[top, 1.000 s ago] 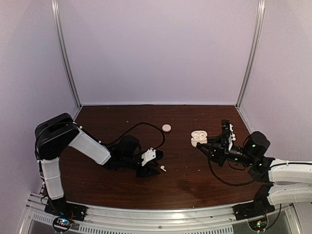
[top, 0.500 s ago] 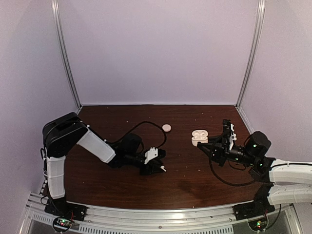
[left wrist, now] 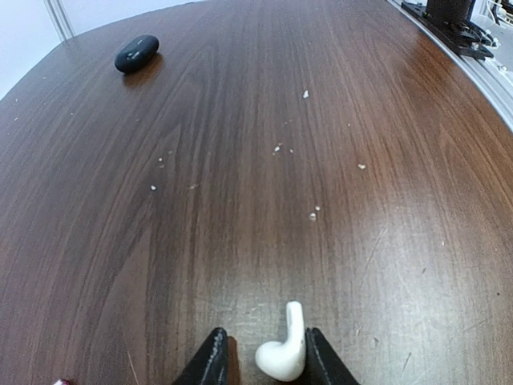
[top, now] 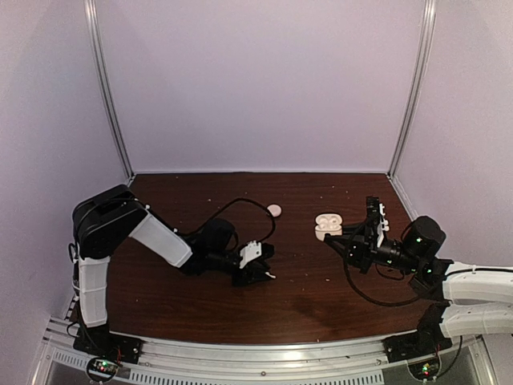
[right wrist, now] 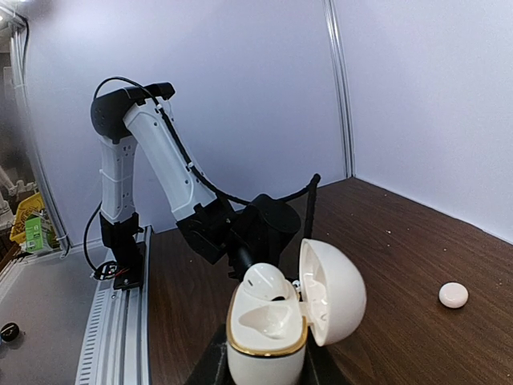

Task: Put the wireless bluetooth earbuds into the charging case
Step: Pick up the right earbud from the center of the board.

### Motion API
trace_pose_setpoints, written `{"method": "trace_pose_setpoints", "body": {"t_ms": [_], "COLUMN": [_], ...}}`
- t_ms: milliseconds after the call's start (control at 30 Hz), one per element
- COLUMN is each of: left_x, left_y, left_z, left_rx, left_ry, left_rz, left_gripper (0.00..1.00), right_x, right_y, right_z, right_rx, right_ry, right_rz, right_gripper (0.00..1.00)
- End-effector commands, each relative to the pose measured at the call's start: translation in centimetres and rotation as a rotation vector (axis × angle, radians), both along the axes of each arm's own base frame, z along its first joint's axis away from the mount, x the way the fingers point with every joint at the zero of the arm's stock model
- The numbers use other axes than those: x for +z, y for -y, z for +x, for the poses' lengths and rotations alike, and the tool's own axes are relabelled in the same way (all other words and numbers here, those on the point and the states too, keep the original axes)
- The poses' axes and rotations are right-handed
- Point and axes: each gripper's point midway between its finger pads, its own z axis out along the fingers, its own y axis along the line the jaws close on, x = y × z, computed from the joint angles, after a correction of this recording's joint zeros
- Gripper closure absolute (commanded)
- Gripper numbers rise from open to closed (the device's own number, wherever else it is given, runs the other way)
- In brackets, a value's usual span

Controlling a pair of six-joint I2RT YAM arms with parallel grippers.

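Note:
A white earbud point(left wrist: 282, 353) with a short stem lies on the table between the fingers of my left gripper point(left wrist: 264, 357). The right finger touches it; a gap remains at the left finger. The top view shows this earbud point(top: 272, 277) at the tip of the left gripper point(top: 263, 273). My right gripper point(right wrist: 264, 373) is shut on a white charging case point(right wrist: 268, 337) with a gold rim, held upright with its lid open. One white earbud point(right wrist: 264, 282) sits in the far well; the near well is empty. From above, the case point(top: 326, 225) is at centre right.
A small round whitish disc point(top: 274, 209) lies at the back centre, also visible as the disc point(right wrist: 453, 294) in the right wrist view. A small black rounded object point(left wrist: 136, 53) lies far ahead of the left gripper. A black cable point(top: 240, 204) loops behind the left arm. Pale crumbs point(left wrist: 276, 148) dot the table.
The left gripper has slid a little to the right along the table, and its jaws have narrowed round the white earbud. The right arm and case have not moved.

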Motion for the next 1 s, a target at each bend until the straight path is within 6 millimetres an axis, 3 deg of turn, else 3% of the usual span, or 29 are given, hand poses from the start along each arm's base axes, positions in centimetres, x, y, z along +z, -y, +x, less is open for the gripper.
{"method": "trace_pose_setpoints", "body": {"t_ms": [0, 133, 500, 667, 967], "left_x": [-1.1, -1.1, -0.7, 1.8, 9.4], "left_y": [-1.2, -1.2, -1.2, -1.4, -2.5], "left_z": [-0.1, -0.3, -0.5, 0.0, -0.4], "left_rx": [0.03, 0.027, 0.015, 0.051, 0.096], "left_ry": [-0.019, -0.026, -0.041, -0.017, 0.063], "left_rz": [0.027, 0.024, 0.042, 0.039, 0.036], "left_gripper": [0.64, 0.65, 0.82, 0.83, 0.86], "right_x": [0.5, 0.5, 0.5, 0.4, 0.7], "right_y": [0.1, 0.1, 0.2, 0.0, -1.2], "right_z": [-0.1, -0.1, -0.1, -0.2, -1.0], "right_rx": [-0.009, -0.009, -0.01, -0.001, 0.04], "right_ry": [0.018, 0.02, 0.022, 0.031, 0.178], "right_rz": [0.011, 0.012, 0.011, 0.003, -0.035], "right_gripper": [1.0, 1.0, 1.0, 1.0, 1.0]}}
